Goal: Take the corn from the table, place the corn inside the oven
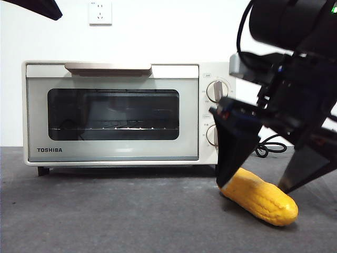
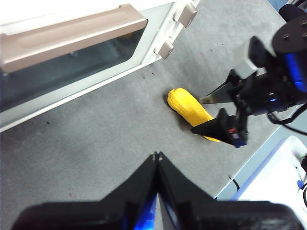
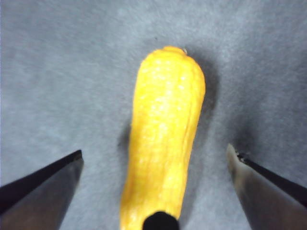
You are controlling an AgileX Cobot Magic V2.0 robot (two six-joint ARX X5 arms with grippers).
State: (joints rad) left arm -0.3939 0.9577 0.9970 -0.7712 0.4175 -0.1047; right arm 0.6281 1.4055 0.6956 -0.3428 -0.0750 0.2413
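The corn (image 1: 260, 200) lies flat on the dark grey table (image 1: 131, 211), to the right of and in front of the cream TOSHIBA oven (image 1: 113, 113), whose door is closed. My right gripper (image 1: 254, 185) is down over the cob, open, one jaw on each side and low near the table. In the right wrist view the corn (image 3: 165, 134) runs lengthwise between the wide-spread jaws of the right gripper (image 3: 154, 149), apart from both. My left gripper (image 2: 157, 154) is shut and empty, held above the table in front of the oven (image 2: 72, 38), looking at the corn (image 2: 189, 108) and the right gripper (image 2: 197, 115).
A black cord (image 1: 271, 147) coils on the table behind the right arm. The table's edge (image 2: 240, 167) runs close to the corn on the far side from the oven. The left arm shows as a black tip (image 1: 37, 8) at the top corner.
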